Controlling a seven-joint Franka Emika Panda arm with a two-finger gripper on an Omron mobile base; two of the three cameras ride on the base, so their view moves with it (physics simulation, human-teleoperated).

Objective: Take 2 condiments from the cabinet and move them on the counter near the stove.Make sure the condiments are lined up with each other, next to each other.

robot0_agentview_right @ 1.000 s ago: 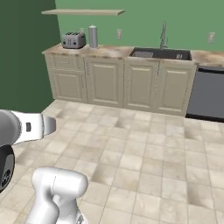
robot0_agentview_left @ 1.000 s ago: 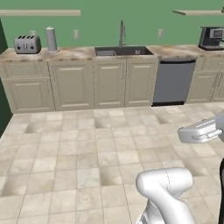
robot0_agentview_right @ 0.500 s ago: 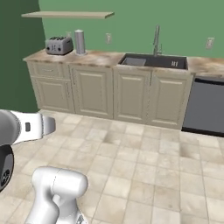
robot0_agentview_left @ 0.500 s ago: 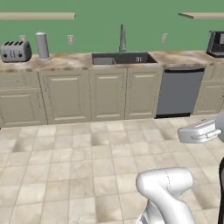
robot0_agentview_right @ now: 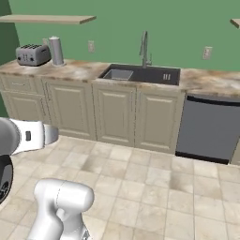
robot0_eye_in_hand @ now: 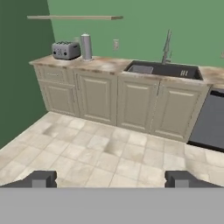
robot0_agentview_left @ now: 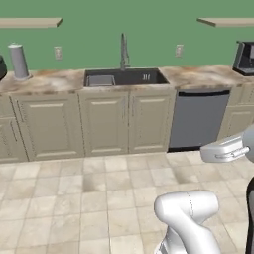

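My gripper (robot0_eye_in_hand: 112, 180) is open, its two dark fingertips (robot0_eye_in_hand: 41, 179) far apart with nothing between them, held above the tiled floor and facing the long counter. A thin tan wall shelf board (robot0_eye_in_hand: 74, 17) hangs above the toaster; it is also at the upper left (robot0_agentview_left: 30, 22) of the left base view and in the right base view (robot0_agentview_right: 47, 18). A second shelf board (robot0_agentview_left: 225, 21) hangs at the upper right. I cannot tell which one is the cabinet. The condiments, the stove and the short counter are out of view.
A long marbled counter (robot0_agentview_left: 49, 82) with cream doors carries a sink (robot0_agentview_left: 124, 78) with faucet, a toaster (robot0_agentview_right: 33, 55), a steel cylinder (robot0_agentview_right: 56, 50) and a dark coffee machine (robot0_agentview_left: 245, 57). A grey dishwasher (robot0_agentview_left: 197, 119) sits right of the sink. Tiled floor (robot0_agentview_left: 89, 198) lies in front.
The whole picture has shifted: the base has driven nearer the sink counter, which looks larger and has slid left. The gripper stays open.
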